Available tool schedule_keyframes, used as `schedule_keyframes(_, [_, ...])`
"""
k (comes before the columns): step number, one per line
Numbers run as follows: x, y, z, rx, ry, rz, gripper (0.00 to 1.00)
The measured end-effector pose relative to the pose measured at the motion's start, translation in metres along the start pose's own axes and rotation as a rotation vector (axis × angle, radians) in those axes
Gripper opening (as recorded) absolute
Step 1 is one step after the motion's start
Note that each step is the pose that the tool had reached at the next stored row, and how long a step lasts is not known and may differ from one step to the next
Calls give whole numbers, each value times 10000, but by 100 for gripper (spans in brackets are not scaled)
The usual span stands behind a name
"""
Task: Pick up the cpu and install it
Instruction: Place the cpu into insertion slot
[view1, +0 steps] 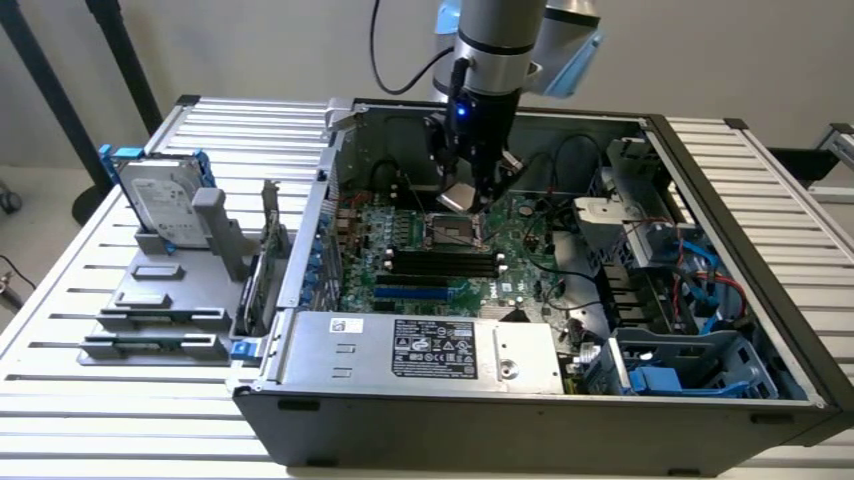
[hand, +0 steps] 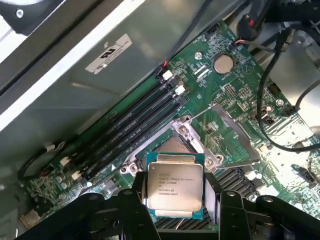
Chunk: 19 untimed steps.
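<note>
The arm (view1: 501, 40) reaches down into an open computer case (view1: 534, 415) that lies on its side on a slatted worktop (view1: 67, 270). Its black fingers (hand: 131, 202) are closed on the cpu (hand: 175, 187) (view1: 458, 197), one pressing against each of two opposite edges. The chip sits squarely between them with its shiny metal top and printed lettering facing the wrist camera.

Directly beyond the fingertips is the socket (hand: 175, 145) on the green board (hand: 235, 95). Its metal lid (hand: 234, 134) is swung up and away to one side, so the seat is uncovered. In the exterior view the chip looks slightly tilted and seems to hang just above the socket, though it is hard to tell whether a small gap is left or a corner already touches.

Near the fingers, on the side away from the lid, run several long black memory slots (hand: 125, 132), parallel and unfilled. Farther out past the lid a round silver battery (hand: 223, 63) sits on the board, among black cables.

Well apart from the fingers, at the near wall of the case, lies a grey power supply box (view1: 427, 345) with a label on top. Outside the case, toward the exterior view's left, a silver hard drive (view1: 158, 200) with a blue bracket stands upright on a grey holder (view1: 154, 300).
</note>
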<state>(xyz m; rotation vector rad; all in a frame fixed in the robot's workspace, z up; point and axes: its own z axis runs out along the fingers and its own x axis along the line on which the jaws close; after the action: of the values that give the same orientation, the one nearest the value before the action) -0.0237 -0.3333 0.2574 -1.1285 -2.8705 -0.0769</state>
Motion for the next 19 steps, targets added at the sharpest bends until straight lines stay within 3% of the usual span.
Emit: schedule_keyframes(19, [-12, -4, 168, -237, -84, 3441, 55])
